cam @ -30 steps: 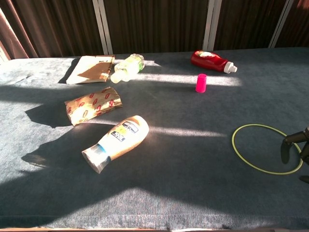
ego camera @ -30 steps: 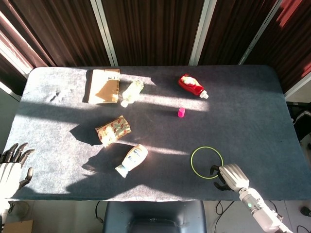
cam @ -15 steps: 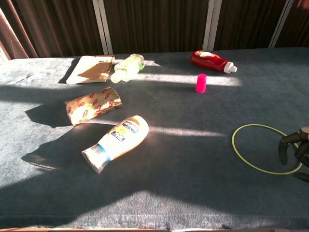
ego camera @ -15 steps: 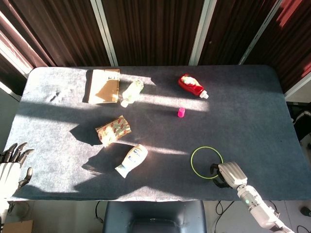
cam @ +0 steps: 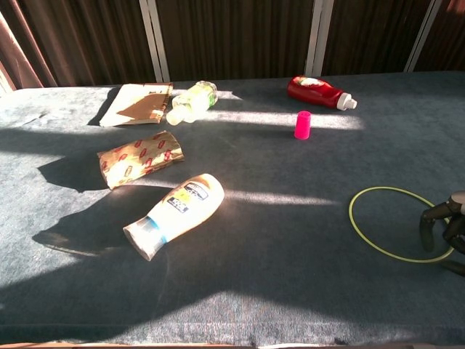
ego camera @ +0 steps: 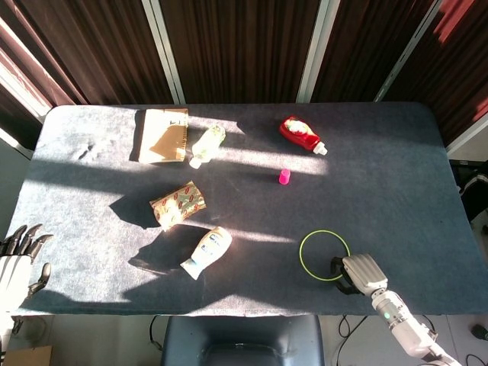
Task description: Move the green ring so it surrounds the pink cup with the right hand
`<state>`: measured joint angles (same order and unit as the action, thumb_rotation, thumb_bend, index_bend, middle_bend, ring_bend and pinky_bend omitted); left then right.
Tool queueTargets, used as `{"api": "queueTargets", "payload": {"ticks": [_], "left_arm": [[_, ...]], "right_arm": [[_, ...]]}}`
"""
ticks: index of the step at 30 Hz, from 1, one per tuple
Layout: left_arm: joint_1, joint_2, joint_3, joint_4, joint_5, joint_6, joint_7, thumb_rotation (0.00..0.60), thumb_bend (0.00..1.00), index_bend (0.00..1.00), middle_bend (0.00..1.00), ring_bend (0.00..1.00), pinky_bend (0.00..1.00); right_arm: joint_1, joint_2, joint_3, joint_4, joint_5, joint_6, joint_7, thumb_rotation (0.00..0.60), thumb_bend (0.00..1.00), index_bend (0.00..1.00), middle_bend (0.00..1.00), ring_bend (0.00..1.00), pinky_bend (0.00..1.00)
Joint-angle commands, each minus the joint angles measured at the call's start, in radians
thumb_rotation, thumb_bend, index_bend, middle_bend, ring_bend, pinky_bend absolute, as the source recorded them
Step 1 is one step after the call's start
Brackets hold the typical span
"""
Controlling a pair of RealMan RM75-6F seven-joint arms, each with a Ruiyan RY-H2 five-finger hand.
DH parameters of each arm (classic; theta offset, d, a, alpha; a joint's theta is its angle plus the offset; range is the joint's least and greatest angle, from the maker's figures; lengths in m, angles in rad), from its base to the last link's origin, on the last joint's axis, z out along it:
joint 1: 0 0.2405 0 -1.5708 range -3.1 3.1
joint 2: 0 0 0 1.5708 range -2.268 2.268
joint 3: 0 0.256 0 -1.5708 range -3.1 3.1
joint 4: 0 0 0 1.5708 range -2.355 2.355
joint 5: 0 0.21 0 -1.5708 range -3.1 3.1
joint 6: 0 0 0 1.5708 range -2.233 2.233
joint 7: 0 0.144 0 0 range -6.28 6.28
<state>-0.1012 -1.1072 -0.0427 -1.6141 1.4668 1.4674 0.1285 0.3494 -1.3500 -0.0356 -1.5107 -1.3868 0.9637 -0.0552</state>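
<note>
Right hand (ego camera: 353,274) fingers curled down at green ring (ego camera: 325,255) near rim, holding nothing | ring flat on desk (ego camera: 396,175), well apart from pink cup (ego camera: 284,177) | risk: thin ring slips from pinch.

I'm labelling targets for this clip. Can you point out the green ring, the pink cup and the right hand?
green ring (ego camera: 302,245): head view, on its left arc.
pink cup (cam: 302,124): chest view, middle of its side.
right hand (ego camera: 357,273): head view, back of the hand.
</note>
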Motion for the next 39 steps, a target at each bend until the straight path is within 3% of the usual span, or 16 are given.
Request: {"api": "queueTargets", "payload": {"ticks": [1, 17, 25, 39], "left_arm": [[0.000, 0.000, 0.000, 0.000, 0.001, 0.001, -0.001, 0.600, 0.47, 0.24, 0.09, 0.01, 0.17], [0.002, 0.001, -0.001, 0.000, 0.001, 0.002, -0.004, 0.600, 0.47, 0.24, 0.09, 0.01, 0.17], [0.002, 0.001, -0.001, 0.000, 0.001, 0.003, -0.005, 0.600, 0.47, 0.24, 0.09, 0.01, 0.17], [0.001, 0.000, 0.000, -0.001, 0.002, 0.000, 0.002, 0.600, 0.47, 0.24, 0.09, 0.01, 0.17]], "right_arm": [[0.001, -0.003, 0.001, 0.003, 0.001, 0.001, 0.000, 0.600, 0.44, 0.62, 0.94, 1.00, 1.00], [0.001, -0.013, 0.001, 0.023, 0.019, 0.007, -0.012, 0.600, 0.47, 0.67, 0.94, 1.00, 1.00], [-0.001, -0.013, 0.002, 0.025, 0.032, 0.009, -0.026, 0.600, 0.70, 0.79, 0.95, 1.00, 1.00], [-0.014, 0.038, 0.031, -0.048, -0.014, 0.107, -0.007, 0.600, 0.73, 0.84, 0.95, 1.00, 1.00]]}}
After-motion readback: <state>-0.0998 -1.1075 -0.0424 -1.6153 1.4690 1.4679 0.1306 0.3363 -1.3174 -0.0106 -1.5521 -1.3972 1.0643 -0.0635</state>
